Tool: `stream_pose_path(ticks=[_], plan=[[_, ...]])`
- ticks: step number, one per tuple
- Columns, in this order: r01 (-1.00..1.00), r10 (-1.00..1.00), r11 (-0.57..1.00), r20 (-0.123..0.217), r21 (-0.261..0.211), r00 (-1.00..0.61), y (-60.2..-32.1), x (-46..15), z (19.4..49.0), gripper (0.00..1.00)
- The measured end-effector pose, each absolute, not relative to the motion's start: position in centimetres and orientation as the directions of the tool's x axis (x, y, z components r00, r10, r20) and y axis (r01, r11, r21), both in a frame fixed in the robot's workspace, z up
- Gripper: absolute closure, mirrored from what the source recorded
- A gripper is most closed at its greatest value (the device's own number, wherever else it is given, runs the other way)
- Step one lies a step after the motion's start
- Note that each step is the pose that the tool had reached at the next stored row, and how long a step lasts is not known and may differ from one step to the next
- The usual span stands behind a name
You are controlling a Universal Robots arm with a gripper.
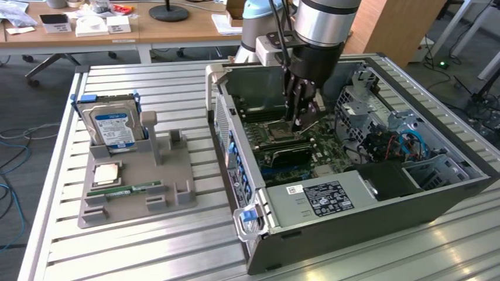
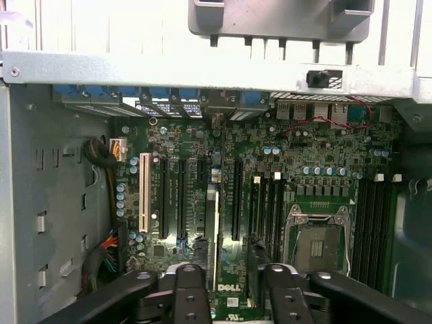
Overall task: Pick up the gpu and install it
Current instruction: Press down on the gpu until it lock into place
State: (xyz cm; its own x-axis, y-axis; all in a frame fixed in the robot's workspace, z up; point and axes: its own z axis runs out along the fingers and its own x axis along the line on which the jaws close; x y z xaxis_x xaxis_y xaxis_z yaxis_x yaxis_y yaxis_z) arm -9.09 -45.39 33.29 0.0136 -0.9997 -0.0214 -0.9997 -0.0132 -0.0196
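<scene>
Jaws stand apart, clear of the gpu (image 2: 213, 229) without gripping; I judge it stands edge-up in its motherboard (image 2: 324, 175) slot, needing no hold

An open computer case (image 1: 375, 205) lies beside a grey holder (image 1: 133, 187) bearing a hard drive (image 1: 113, 129).

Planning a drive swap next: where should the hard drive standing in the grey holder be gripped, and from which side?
Grip the hard drive by its free upper part, across its flat front and back faces, coming straight down from above. It stands upright with its lower end sunk in the grey holder, leaving the top exposed.
</scene>
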Motion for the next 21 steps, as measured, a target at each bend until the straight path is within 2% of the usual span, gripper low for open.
stream_pose_path(ticks=[7, 21], plan=[[-1.0, -1.0, -0.013, -0.021, -0.02, 0.014, -45.4, -9.1, 33.3, 0.89], [-1.0, -1.0, -0.013, -0.022, -0.019, 0.014, -45.4, -9.1, 31.9, 0.89]])
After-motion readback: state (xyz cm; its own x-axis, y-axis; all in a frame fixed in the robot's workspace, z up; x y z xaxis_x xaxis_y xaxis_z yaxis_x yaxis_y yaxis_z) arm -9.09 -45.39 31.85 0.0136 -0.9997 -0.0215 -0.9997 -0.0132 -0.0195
